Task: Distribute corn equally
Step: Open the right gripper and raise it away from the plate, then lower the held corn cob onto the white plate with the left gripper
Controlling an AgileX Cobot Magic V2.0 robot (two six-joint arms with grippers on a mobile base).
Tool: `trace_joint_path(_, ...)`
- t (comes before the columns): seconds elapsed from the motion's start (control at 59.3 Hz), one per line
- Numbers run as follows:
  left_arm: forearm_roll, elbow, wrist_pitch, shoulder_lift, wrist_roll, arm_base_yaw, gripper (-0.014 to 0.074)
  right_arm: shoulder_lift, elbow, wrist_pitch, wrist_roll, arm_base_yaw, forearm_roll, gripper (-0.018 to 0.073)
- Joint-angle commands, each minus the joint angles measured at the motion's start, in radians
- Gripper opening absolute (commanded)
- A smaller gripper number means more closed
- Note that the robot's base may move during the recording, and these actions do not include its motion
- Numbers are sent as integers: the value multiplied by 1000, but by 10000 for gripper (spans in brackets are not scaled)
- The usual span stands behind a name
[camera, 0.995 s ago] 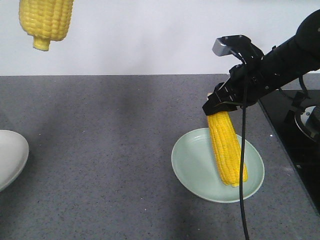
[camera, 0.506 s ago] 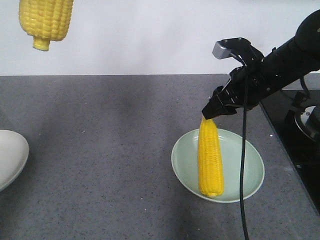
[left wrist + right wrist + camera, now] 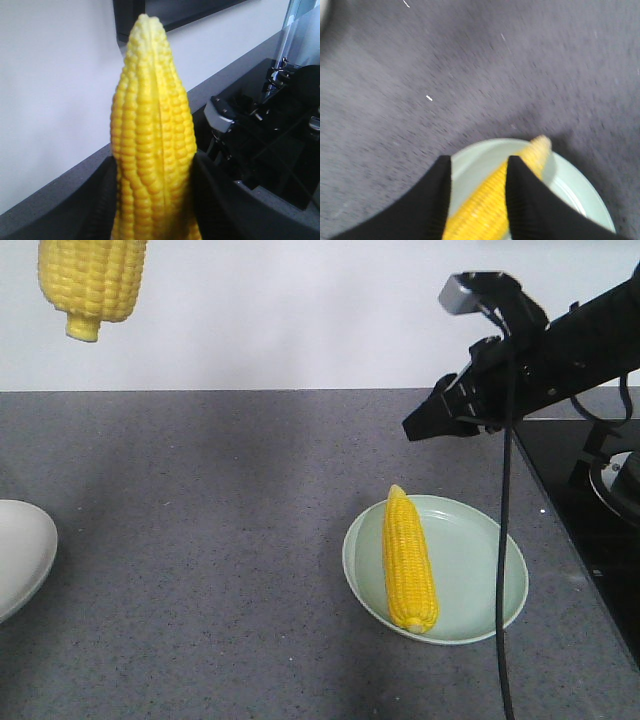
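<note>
One corn cob point(image 3: 410, 560) lies on the pale green plate point(image 3: 480, 565), tip pointing away, stub toward the front edge. My right gripper point(image 3: 420, 427) hangs open above the plate's far side, holding nothing. In the right wrist view its black fingers point(image 3: 432, 200) stand apart over the plate point(image 3: 580, 192), and the lying cob point(image 3: 485, 205) shows between them. A second corn cob point(image 3: 92, 280) hangs stub-down at the top left. My left gripper point(image 3: 154, 167) is shut on that cob point(image 3: 150, 110), whose tip points up in the left wrist view.
A white plate point(image 3: 20, 550) pokes in at the left edge of the grey counter point(image 3: 220, 520). A black stove top point(image 3: 590, 500) sits at the right. The right arm's cable point(image 3: 500, 570) dangles across the green plate.
My right gripper let go of the cob, which dropped flat onto the green plate, then rose up and away. The left cob has not moved.
</note>
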Motion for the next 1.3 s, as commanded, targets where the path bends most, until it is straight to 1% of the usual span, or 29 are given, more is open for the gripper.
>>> trace_joint_path(0.0, -34, -24, -64, -26, -6, 0, -8, -113, -28, 5, -75, -7, 128, 61)
trace_joint_path(0.051, -34, -24, -64, -26, -6, 0, -8, -146, -28, 28, -99, -7, 168, -11)
trace_joint_path(0.067, -34, -24, -64, -26, -6, 0, -8, -158, -28, 34, -102, -7, 179, -16)
trace_joint_path(0.169, -34, -24, -64, -26, -6, 0, -8, -243, -28, 76, -105, -7, 232, -10)
trace_joint_path(0.253, -31, -24, -53, -26, -6, 0, -8, -317, -28, 117, -110, -7, 245, -10)
trace_joint_path(0.304, 0, -24, -49, -26, -6, 0, -8, -360, -28, 135, -113, -7, 245, -8)
trace_joint_path(0.337, 37, -24, -43, -26, -6, 0, -8, -383, -28, 142, -120, -7, 243, -8)
trace_joint_path(0.405, 160, -24, -5, -26, -10, 0, -8, -432, -28, 157, -135, -7, 237, -8)
trace_joint_path(0.439, 251, -24, 16, -22, -22, 0, -8, -454, -28, 160, -141, -7, 231, -7)
trace_joint_path(0.455, 310, -24, 34, -21, -38, 0, -8, -463, -28, 160, -141, -7, 224, -6)
trace_joint_path(0.472, 351, -24, 47, -20, -53, 0, -8, -471, -28, 160, -141, -7, 219, -6)
trace_joint_path(0.489, 414, -24, 67, -17, -80, 0, -8, -478, -28, 160, -141, -7, 215, -6)
trace_joint_path(0.54, 539, -24, 107, -9, -141, 0, -8, -500, -28, 161, -141, -7, 203, -7)
trace_joint_path(0.557, 602, -23, 126, -5, -170, 0, -8, -508, -28, 161, -140, -7, 198, -6)
trace_joint_path(0.607, 720, -19, 168, 6, -225, 0, -8, -521, -28, 161, -140, -7, 192, -6)
trace_joint_path(0.624, 775, -14, 182, 11, -251, 0, -8, -527, -28, 161, -140, -7, 192, -6)
trace_joint_path(0.658, 853, -1, 186, 13, -291, 0, -8, -533, -28, 162, -140, -7, 192, -6)
trace_joint_path(0.692, 915, 18, 186, 16, -327, 0, -8, -539, -28, 164, -140, -7, 192, -6)
trace_joint_path(0.742, 979, 56, 186, 16, -361, 0, -8, -541, -28, 169, -140, -7, 192, -6)
trace_joint_path(0.827, 1041, 145, 175, 16, -409, 0, -8, -541, -28, 192, -140, -7, 190, -6)
trace_joint_path(0.928, 1064, 251, 134, 17, -438, 12, -8, -541, -27, 217, -140, -7, 181, -6)
trace_joint_path(1.046, 1066, 391, 71, 21, -499, 61, -8, -541, -27, 217, -140, -7, 179, -6)
trace_joint_path(1.181, 1065, 531, -2, 21, -535, 135, -8, -541, -27, 217, -140, -7, 179, -6)
trace_joint_path(1.282, 1065, 621, -83, 21, -560, 180, -8, -541, -27, 217, -140, -7, 179, -6)
